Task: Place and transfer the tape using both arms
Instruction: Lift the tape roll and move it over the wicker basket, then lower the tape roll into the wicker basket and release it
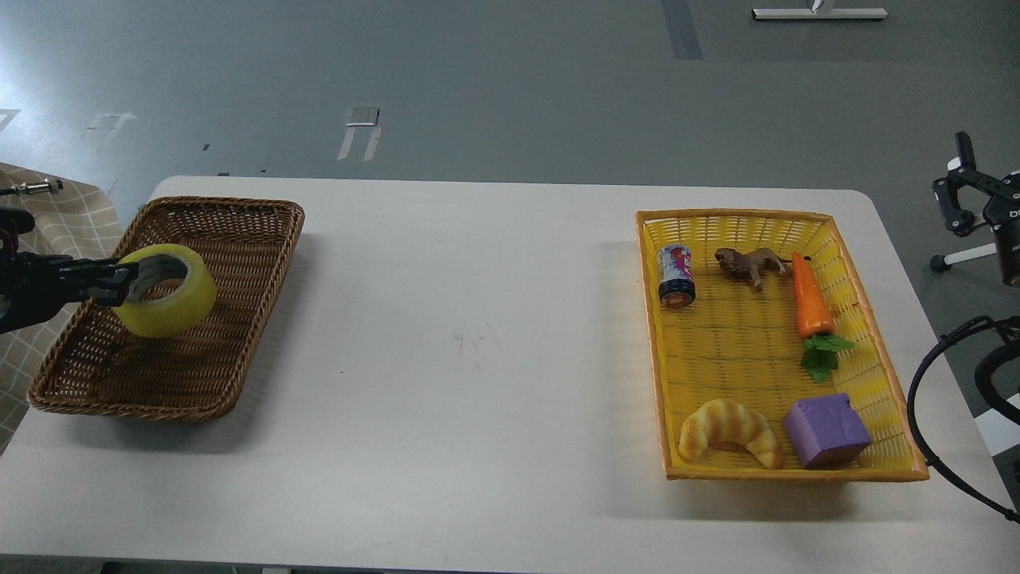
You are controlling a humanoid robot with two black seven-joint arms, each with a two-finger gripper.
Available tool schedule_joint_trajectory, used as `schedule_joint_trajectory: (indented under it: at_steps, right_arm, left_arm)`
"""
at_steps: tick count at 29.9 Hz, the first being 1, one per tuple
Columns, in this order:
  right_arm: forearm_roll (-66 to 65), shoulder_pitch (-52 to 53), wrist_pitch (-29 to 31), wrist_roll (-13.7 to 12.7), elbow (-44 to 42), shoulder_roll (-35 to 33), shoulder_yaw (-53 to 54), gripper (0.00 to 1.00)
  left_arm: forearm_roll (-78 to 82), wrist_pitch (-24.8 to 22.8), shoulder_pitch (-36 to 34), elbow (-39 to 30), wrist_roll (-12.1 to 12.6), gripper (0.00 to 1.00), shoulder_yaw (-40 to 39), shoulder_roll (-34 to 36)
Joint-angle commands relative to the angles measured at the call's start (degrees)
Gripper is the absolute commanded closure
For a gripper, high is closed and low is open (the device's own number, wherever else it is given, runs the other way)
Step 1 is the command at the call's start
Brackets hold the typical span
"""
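Observation:
The tape (169, 301), a yellow roll with a grey-white core, is over the left part of the brown wicker basket (239, 319). I cannot tell whether it rests on the basket floor. My left gripper (121, 281) reaches in from the left edge and is shut on the roll's left wall, one finger inside the core. My right arm shows only at the far right edge, off the table. Its gripper (960, 199) is small and dark, well away from the tape.
A yellow plastic basket (868, 335) on the right of the white table (478, 359) holds a small can (676, 275), a toy animal (749, 265), a carrot (811, 299), a croissant toy (729, 433) and a purple block (826, 430). Black cables (924, 399) hang off the table's right edge.

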Motion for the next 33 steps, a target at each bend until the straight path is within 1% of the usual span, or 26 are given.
schedule_joint_trajectory:
  at_steps: [1,3,7,16,21,22,23,25,26,27,28,29,31,33]
  right_arm:
    - [0.0,0.0,0.0,0.0,0.0,0.1,0.0,0.0]
    - [0.0,0.0,0.0,-0.1,0.0,0.1,0.0,0.0]
    - [0.0,0.0,0.0,0.0,0.0,0.1,0.0,0.0]
    - [0.0,-0.1,0.0,0.0,-0.1,0.1,0.0,0.0]
    - [0.0,-0.1,0.0,0.0,-0.1,0.1,0.0,0.0]
    - [-0.1,-0.1,0.0,0.0,-0.1,0.1,0.0,0.0]
    - [-0.1,-0.1,0.0,0.0,-0.1,0.1,0.0,0.0]
    - [-0.1,-0.1,0.0,0.0,-0.1,0.1,0.0,0.0]
    - [-0.1,-0.1,0.0,0.0,-0.1,0.1,0.0,0.0]
    - [-0.1,-0.1,0.0,0.0,-0.1,0.1,0.0,0.0]
    - [-0.1,-0.1,0.0,0.0,-0.1,0.1,0.0,0.0]
    - [0.0,-0.1,0.0,0.0,-0.1,0.1,0.0,0.0]
    - [0.0,-0.1,0.0,0.0,-0.1,0.1,0.0,0.0]
    - [-0.1,-0.1,0.0,0.0,-0.1,0.1,0.0,0.0]
  left_arm:
    - [-1.1,0.1,1.0,0.0,0.2,1.0,0.0,-1.1]
    - [-1.2,0.3,1.3,0.1,0.3,1.0,0.0,-1.9]
    - [-1.2,2.1,1.5,0.5,0.5,1.0,0.0,-2.3]
    - [-1.5,3.2,2.4,3.5,0.6,1.0,0.0,-5.1]
    - [-1.6,5.7,3.5,4.1,0.6,1.0,0.0,-5.7]
    - [-1.6,6.3,3.8,4.0,0.6,0.98,-0.1,-5.7]
    - [-1.8,7.1,3.9,4.1,0.6,0.75,-0.4,-5.8]
    - [-2.9,8.5,3.9,4.3,0.7,0.45,-0.6,-6.3]
    - [-4.8,10.4,3.9,5.4,0.5,0.24,-0.7,-7.3]
    - [-6.1,11.3,3.9,6.2,0.1,0.21,-0.3,-7.8]
    - [-7.7,12.1,3.9,7.0,-0.2,0.2,0.1,-8.3]
    - [-8.2,12.2,3.9,7.2,-0.2,0.19,0.1,-8.4]
    - [-9.0,12.1,3.9,7.6,-0.3,0.13,0.1,-8.4]
    - [-9.3,12.1,3.8,7.6,-0.4,0.11,0.1,-8.4]
